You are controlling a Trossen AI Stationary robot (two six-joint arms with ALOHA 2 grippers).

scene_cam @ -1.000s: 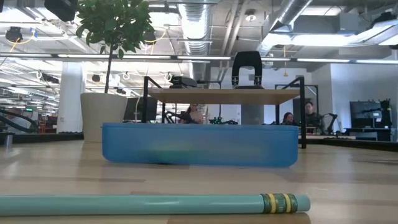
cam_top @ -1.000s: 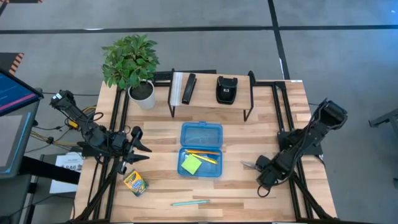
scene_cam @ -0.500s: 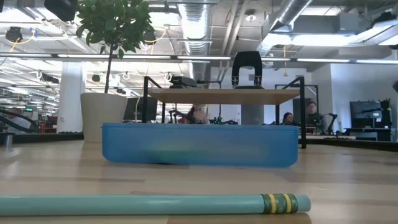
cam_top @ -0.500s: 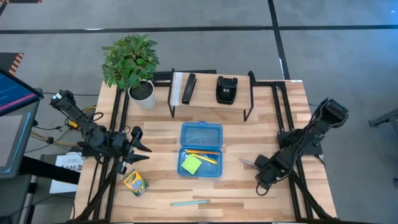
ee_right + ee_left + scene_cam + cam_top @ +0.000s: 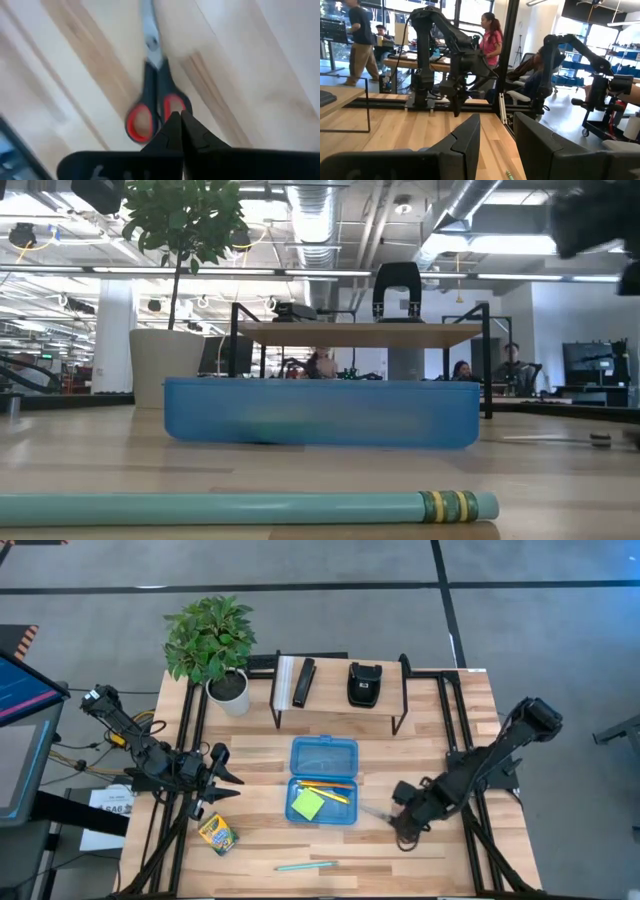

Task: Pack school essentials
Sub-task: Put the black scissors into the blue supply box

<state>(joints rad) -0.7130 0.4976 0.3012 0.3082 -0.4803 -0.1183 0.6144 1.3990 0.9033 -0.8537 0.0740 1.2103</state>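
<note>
Beside the blue box (image 5: 323,780), scissors (image 5: 153,95), blades pointing boxward, right pincer (image 5: 177,120) pressed together above handles.

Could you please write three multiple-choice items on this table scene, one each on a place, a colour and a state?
1. Where does the crayon box lie?
A. inside the blue box
B. on the table, between the blue box and the left arm's side
C. on the shelf

2. What colour is the sticky-note pad in the blue box?
A. lime green
B. pink
C. white

3. How does the right pincer stand?
A. wide open
B. shut, tips over the scissors
C. out of view

Answers: B, the high view shows it on bare wood; A, it is bright green; B, its fingers meet in the right wrist view.
</note>
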